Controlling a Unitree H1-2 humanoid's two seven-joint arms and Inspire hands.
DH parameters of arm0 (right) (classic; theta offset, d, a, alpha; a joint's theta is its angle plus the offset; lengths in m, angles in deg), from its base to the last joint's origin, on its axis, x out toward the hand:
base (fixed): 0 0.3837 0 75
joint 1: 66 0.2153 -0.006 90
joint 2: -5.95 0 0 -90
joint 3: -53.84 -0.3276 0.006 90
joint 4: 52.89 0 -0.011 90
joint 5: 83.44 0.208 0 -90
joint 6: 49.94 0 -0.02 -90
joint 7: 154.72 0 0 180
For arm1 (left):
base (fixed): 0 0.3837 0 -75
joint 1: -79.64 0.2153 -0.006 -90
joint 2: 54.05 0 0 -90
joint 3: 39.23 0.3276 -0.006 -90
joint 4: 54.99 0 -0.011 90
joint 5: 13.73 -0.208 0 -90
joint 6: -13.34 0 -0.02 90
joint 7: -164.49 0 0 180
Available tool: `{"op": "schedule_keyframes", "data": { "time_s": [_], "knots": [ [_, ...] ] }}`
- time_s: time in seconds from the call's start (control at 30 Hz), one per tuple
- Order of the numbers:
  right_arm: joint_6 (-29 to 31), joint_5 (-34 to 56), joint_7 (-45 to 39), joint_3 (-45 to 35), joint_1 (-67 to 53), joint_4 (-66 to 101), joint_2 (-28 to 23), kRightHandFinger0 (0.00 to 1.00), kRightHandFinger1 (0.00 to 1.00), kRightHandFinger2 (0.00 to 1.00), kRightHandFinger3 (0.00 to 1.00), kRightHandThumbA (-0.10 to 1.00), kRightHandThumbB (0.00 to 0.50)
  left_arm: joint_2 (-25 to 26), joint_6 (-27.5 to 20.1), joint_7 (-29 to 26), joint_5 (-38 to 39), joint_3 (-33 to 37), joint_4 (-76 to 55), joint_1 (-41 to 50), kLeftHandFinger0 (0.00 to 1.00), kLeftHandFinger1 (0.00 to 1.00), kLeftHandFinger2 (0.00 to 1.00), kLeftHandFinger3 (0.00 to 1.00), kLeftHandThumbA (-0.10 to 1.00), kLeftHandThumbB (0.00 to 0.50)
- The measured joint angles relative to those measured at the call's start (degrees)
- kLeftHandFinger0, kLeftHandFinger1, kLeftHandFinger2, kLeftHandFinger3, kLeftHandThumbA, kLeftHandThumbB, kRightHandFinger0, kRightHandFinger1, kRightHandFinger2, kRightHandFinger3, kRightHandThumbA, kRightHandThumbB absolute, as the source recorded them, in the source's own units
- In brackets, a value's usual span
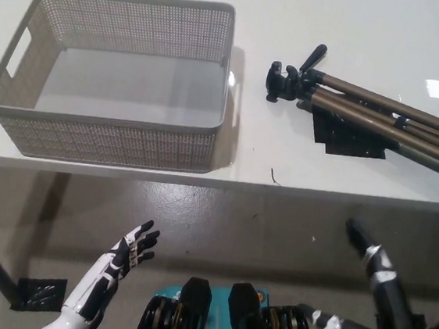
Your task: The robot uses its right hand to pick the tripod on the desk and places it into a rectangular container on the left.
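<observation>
A folded tripod (pixel 381 119) is seen lying on the desk (pixel 313 17), right of the empty rectangular container (pixel 112 141). The right hand (pixel 370 298) is held well above desk height, fingers apart; the left hand (pixel 118 268) rests low, fingers spread. The long legs could be snagged on the container rim

Perforated matt grey plastic container (pixel 113 134), bronze metallic tripod (pixel 382 115) legs with black head, glossy white smooth desk (pixel 360 22)
</observation>
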Motion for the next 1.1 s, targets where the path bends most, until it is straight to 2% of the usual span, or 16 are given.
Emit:
{"op": "schedule_keyframes", "data": {
  "time_s": [0.03, 0.17, 0.23, 0.4, 0.43, 0.47, 0.53, 0.6, 0.67, 0.8, 0.93, 1.1],
  "knots": [
    [-0.6, -1.2, 0.0, -0.9, 0.8, 2.3, -0.2, 1.00, 1.00, 1.00, 1.00, 1.00, 0.371, 0.0, 0.0, 0.1, 0.0, 0.2, 0.0, 0.0, 1.00, 1.00, 1.00, 1.00, 1.00, 0.421],
    [-4.8, -5.9, -0.1, -4.4, 7.1, 8.5, -2.8, 1.00, 1.00, 1.00, 1.00, 1.00, 0.374, 0.0, 0.0, 0.2, 0.0, 0.3, 0.1, 0.0, 1.00, 1.00, 1.00, 1.00, 1.00, 0.436],
    [-7.2, -8.2, -0.5, -5.6, 11.7, 9.6, -5.0, 1.00, 1.00, 1.00, 1.00, 1.00, 0.339, 0.0, 0.0, 0.2, 0.0, 0.3, 0.1, 0.0, 1.00, 1.00, 1.00, 1.00, 1.00, 0.431],
    [-13.3, -13.8, -2.5, -6.1, 24.6, 7.9, -11.9, 1.00, 1.00, 1.00, 1.00, 1.00, 0.401, 0.0, 0.0, 0.2, 0.0, 0.3, 0.1, 0.0, 1.00, 1.00, 1.00, 1.00, 1.00, 0.426],
    [-14.7, -15.1, -3.1, -5.8, 28.2, 6.4, -13.7, 1.00, 1.00, 1.00, 1.00, 1.00, 0.397, 0.0, 0.0, 0.2, 0.0, 0.3, 0.1, 0.0, 1.00, 1.00, 1.00, 1.00, 1.00, 0.425],
    [-15.5, -15.9, -3.5, -5.5, 30.4, 5.2, -14.7, 1.00, 1.00, 1.00, 1.00, 1.00, 0.419, 0.0, 0.0, 0.1, 0.0, 0.3, 0.1, 0.0, 1.00, 1.00, 1.00, 1.00, 1.00, 0.422],
    [-17.4, -17.7, -4.3, -4.4, 35.9, 0.9, -17.1, 1.00, 1.00, 1.00, 1.00, 1.00, 0.428, 0.0, 0.0, 0.1, 0.0, 0.3, 0.2, 0.0, 1.00, 1.00, 1.00, 1.00, 1.00, 0.412],
    [-19.0, -19.3, -4.9, -2.9, 41.0, -4.2, -18.6, 1.00, 1.00, 1.00, 1.00, 1.00, 0.478, 0.0, 0.0, 0.1, 0.0, 0.3, 0.2, 0.0, 1.00, 1.00, 1.00, 1.00, 1.00, 0.392],
    [-20.4, -20.7, -5.4, -1.2, 45.3, -9.5, -19.5, 1.00, 1.00, 1.00, 1.00, 1.00, 0.494, 0.0, 0.0, 0.1, 0.0, 0.3, 0.2, 0.0, 1.00, 1.00, 1.00, 1.00, 1.00, 0.378],
    [-22.5, -23.3, -5.8, 3.1, 53.8, -22.2, -19.9, 1.00, 1.00, 1.00, 1.00, 1.00, 0.466, 0.0, 0.1, 0.1, -0.1, 0.3, 0.2, 0.0, 1.00, 1.00, 1.00, 1.00, 1.00, 0.393],
    [-23.8, -25.1, -5.8, 7.3, 60.6, -35.4, -19.5, 1.00, 1.00, 1.00, 1.00, 1.00, 0.500, 0.0, 0.1, 0.1, -0.2, 0.2, 0.5, 0.0, 1.00, 1.00, 1.00, 1.00, 1.00, 0.387],
    [-25.6, -26.7, -5.8, 12.0, 67.5, -51.5, -17.8, 1.00, 1.00, 1.00, 1.00, 1.00, 0.496, 0.0, 0.1, 0.1, -0.3, 0.2, 0.8, 0.0, 1.00, 1.00, 1.00, 1.00, 1.00, 0.369]
  ]
}}
